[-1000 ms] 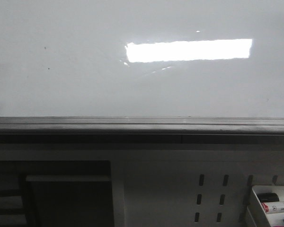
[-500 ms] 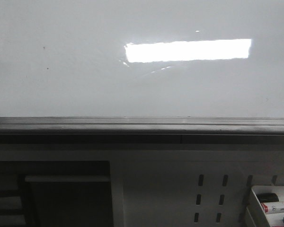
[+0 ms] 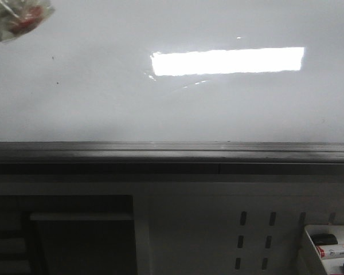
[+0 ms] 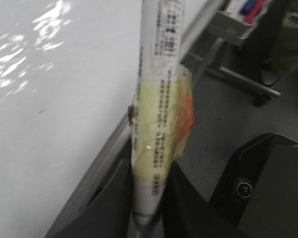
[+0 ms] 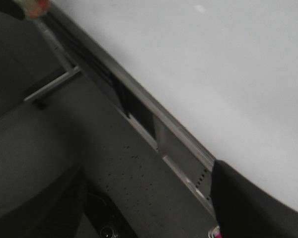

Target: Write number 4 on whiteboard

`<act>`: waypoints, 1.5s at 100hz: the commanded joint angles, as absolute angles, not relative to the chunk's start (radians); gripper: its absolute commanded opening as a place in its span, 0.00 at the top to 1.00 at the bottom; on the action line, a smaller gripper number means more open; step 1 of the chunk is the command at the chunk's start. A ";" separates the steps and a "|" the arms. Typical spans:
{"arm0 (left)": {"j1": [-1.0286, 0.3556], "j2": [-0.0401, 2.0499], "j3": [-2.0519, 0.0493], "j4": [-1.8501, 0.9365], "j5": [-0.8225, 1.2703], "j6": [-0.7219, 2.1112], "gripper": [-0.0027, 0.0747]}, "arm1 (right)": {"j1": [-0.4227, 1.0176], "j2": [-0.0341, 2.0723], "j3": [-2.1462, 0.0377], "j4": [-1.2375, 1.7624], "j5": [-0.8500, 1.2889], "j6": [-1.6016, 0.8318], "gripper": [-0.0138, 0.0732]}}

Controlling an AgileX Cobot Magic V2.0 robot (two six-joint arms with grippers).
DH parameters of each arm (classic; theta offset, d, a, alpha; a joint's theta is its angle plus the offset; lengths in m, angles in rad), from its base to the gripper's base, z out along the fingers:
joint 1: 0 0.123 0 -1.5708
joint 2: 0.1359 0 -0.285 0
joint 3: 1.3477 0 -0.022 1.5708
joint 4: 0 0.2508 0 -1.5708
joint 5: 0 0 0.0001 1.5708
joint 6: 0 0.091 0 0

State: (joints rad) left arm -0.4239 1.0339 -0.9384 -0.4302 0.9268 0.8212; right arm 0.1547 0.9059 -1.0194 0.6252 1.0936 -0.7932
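At the far left of the front view we see a marker point(image 3: 20, 17) wrapped in yellowish tape with a red patch poking into the upper corner, in front of the whiteboard point(image 3: 103, 109); whether its tip touches the surface we cannot tell. In the left wrist view our left gripper point(image 4: 148, 198) has its two dark fingers point(image 4: 111, 203) closed tight against the marker's point(image 4: 156, 124) taped barrel, which runs up from between the jaws alongside the board point(image 4: 49, 109). Moving right across the front view, the board shows only two tiny dark specks point(image 3: 53, 57) and a bright rectangular reflection point(image 3: 226, 61); we see no drawn number 4 on it anywhere. Below runs the grey edge rail point(image 3: 172, 152), then a dark grey perforated panel point(image 3: 255, 235), and at the far right a tray point(image 3: 309, 243) holding spare markers point(image 3: 335, 251). In the right wrist view only a dark part of our right gripper point(image 5: 253, 198) shows beside the rail point(image 5: 154, 119), and we cannot tell how its jaws stand.
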 commanded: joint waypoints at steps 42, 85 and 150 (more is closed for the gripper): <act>-0.689 1.094 -0.976 -0.551 0.786 0.987 0.99 | 0.539 1.198 -1.224 0.721 1.035 -1.138 0.30; -0.700 1.100 -0.976 -0.541 0.777 0.987 0.99 | 0.600 1.292 -1.243 0.712 1.001 -1.148 0.34; -0.700 1.100 -0.976 -0.515 0.776 0.987 0.86 | 0.600 1.292 -1.243 0.712 1.008 -1.168 0.92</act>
